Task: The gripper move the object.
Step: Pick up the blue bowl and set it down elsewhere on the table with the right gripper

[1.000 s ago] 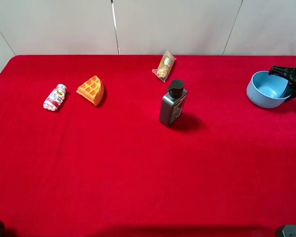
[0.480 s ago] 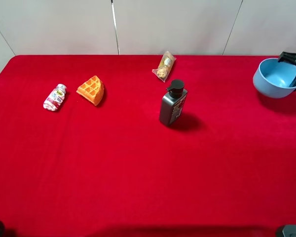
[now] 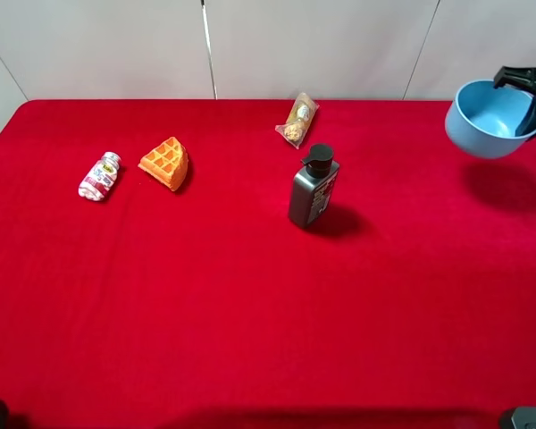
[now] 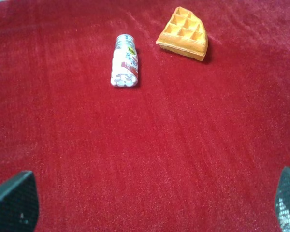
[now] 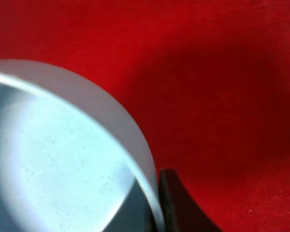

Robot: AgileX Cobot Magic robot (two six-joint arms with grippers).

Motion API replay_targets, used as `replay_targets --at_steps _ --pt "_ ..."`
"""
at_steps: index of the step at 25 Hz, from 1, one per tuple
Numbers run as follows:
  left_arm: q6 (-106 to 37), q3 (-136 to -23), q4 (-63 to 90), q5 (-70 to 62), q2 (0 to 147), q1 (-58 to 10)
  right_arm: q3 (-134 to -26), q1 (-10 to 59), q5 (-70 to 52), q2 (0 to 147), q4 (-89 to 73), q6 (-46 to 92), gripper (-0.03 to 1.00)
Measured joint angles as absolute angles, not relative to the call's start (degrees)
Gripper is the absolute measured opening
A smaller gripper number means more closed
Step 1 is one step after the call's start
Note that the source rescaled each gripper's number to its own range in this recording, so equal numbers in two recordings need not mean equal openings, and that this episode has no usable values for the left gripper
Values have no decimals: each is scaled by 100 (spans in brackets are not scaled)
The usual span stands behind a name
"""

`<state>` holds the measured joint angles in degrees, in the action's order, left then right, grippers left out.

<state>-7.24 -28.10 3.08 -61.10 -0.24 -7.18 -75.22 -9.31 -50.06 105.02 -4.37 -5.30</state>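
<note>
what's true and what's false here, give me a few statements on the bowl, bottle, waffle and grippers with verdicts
The blue bowl is held off the table by the right gripper. True.
The pump bottle lies on its side. False: it stands upright.
The waffle wedge sits inside the bowl. False: it lies on the table near the small white bottle.
The left gripper is open, holding nothing. True.

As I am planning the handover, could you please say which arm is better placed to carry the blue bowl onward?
Right. The right claw grips the rim of the blue bowl, held clear of the red cloth; the left claw is open, facing the waffle, far away.
</note>
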Motion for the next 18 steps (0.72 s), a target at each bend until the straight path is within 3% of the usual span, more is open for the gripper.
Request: replay_targets --at_steps 11,18 --pt "-724 -2810 308 -6110 -24 -718 -7543 -265 -5540 9536 -379 -526 0" --pt "-724 -2810 308 -6110 -24 -718 -8352 511 -6281 9455 -356 -526 0"
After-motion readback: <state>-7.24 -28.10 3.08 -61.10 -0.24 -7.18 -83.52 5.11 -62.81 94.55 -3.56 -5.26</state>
